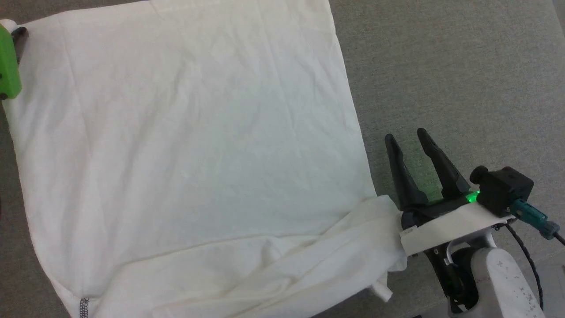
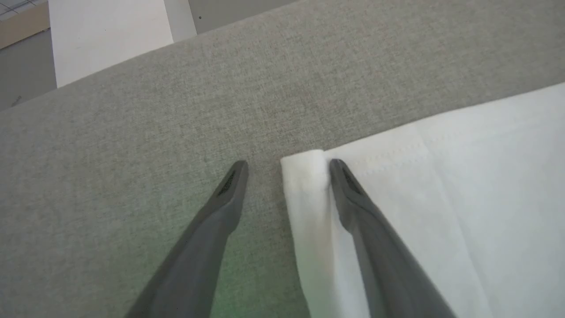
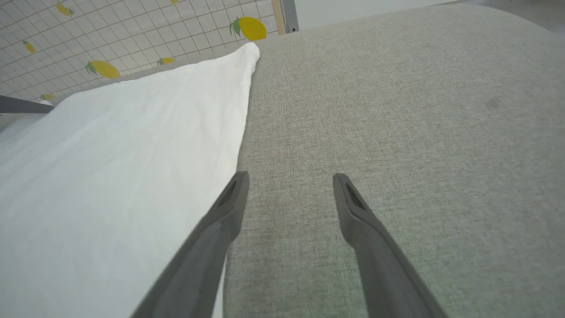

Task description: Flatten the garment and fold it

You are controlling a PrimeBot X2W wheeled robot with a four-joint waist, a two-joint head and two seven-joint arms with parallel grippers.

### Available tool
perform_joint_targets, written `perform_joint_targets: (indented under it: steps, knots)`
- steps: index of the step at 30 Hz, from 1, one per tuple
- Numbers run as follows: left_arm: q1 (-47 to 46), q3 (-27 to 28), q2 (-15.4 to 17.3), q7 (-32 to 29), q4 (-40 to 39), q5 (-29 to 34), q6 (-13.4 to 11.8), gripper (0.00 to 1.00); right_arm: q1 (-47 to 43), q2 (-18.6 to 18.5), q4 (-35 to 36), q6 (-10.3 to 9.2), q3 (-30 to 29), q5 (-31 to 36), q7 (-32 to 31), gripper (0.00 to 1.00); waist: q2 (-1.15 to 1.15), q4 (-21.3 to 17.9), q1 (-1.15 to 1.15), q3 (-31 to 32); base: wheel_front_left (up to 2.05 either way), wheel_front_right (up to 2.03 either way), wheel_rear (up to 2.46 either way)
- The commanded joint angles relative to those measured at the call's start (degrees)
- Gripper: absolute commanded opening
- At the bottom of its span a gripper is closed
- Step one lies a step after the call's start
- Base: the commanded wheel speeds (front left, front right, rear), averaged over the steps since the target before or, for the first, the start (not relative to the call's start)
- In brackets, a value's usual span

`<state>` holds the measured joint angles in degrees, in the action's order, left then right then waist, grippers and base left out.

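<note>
The white garment [image 1: 185,145] lies spread over the grey cloth surface, its body mostly smooth, with a bunched fold of fabric [image 1: 335,260] along the near edge. My right gripper [image 1: 408,134] hovers open just off the garment's right edge over bare cloth; in the right wrist view the garment [image 3: 119,168] lies left of the open right gripper [image 3: 289,176]. In the left wrist view my left gripper [image 2: 289,163] is open at a hemmed corner [image 2: 304,170] of the garment [image 2: 463,185], the corner's rolled edge lying between the fingers. Nothing is gripped.
A green part of my left arm [image 1: 9,70] sits at the garment's far left corner. Grey cloth surface [image 1: 463,75] extends to the right. A lemon-patterned tiled wall [image 3: 110,35] and a white panel [image 2: 106,35] stand beyond the surface's edge.
</note>
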<state>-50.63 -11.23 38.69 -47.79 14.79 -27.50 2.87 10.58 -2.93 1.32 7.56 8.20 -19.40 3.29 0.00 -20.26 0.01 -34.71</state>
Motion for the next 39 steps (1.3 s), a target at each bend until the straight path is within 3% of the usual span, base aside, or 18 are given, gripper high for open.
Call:
perform_joint_targets:
  steps: [1,2,3,7,13,21,27,33,34,35,36,37,39]
  knots:
    - [0.7,-0.6,0.3,-1.5,0.3,-0.5,-0.4,0.96,1.0,0.0,-0.1,-0.08,0.1,-0.3,0.4,1.00,0.00,-0.1,-0.01,-0.3,0.00,0.00,0.00]
    - [0.9,-0.8,0.5,-2.3,0.0,-0.5,-0.5,0.40,1.4,0.0,-0.1,-0.08,0.2,0.1,0.2,1.00,0.00,0.0,-0.01,-0.3,0.00,0.00,0.00]
    - [1.1,-1.0,0.7,-2.9,-0.3,-0.4,-0.7,0.00,1.8,0.0,-0.1,-0.08,0.4,0.4,-0.1,1.00,0.00,0.1,-0.01,-0.4,0.00,0.00,0.00]
    - [1.3,-1.3,1.0,-2.4,-2.4,0.1,-0.9,0.00,6.7,0.0,0.0,-0.08,0.8,3.2,-2.8,1.00,0.00,0.6,-0.01,-0.7,0.00,0.00,0.00]
    - [0.1,-2.5,-0.1,-0.8,-3.8,0.5,-0.4,0.00,21.5,0.0,-2.7,-0.08,-1.1,6.7,-9.4,1.00,0.00,2.8,-0.01,-1.3,0.00,0.00,0.00]
    - [-3.2,-4.8,-3.6,2.1,-3.5,0.5,0.7,0.00,42.0,0.0,-20.6,-0.08,-3.4,5.0,-19.5,1.00,0.00,7.8,-0.01,-3.6,0.00,0.00,0.00]
    - [-5.4,-6.8,-5.4,5.2,-2.5,0.9,1.9,0.00,50.8,0.0,-32.9,-0.08,-5.4,6.9,-30.6,1.00,0.00,10.7,-0.01,-4.8,0.00,0.00,0.00]
    - [-6.3,-8.1,-5.6,7.2,-1.4,1.0,2.8,0.00,55.2,0.0,-38.7,-0.08,-7.0,11.8,-40.9,0.99,0.00,11.7,-0.01,-5.2,0.00,0.00,0.00]
    - [-6.4,-8.2,-5.6,7.4,-1.2,0.8,2.9,0.00,55.6,0.0,-39.3,-0.08,-7.3,12.8,-42.6,0.75,0.00,11.7,-0.01,-5.2,0.00,0.00,0.00]
    - [-6.4,-8.4,-5.6,7.9,-1.1,0.7,3.1,0.00,56.0,0.0,-39.8,-0.08,-7.6,14.3,-45.0,0.27,0.00,11.7,-0.01,-5.1,0.00,0.00,0.00]
    - [-6.5,-8.6,-5.5,8.4,-0.9,0.7,3.2,0.00,56.2,0.0,-40.1,-0.08,-7.9,15.6,-46.8,0.10,0.00,11.7,-0.01,-5.1,0.00,0.00,0.00]
    - [-6.6,-8.7,-5.4,9.2,-0.7,0.8,3.3,0.00,56.4,0.0,-40.0,-0.08,-8.0,17.1,-48.7,0.00,0.00,11.7,-0.01,-5.0,0.00,0.00,0.00]
    - [-7.3,-8.9,-5.0,11.8,-0.5,2.0,3.4,0.00,57.0,0.0,-38.2,-0.08,-8.2,18.9,-49.1,0.00,0.00,11.6,-0.01,-5.1,0.00,0.00,0.00]
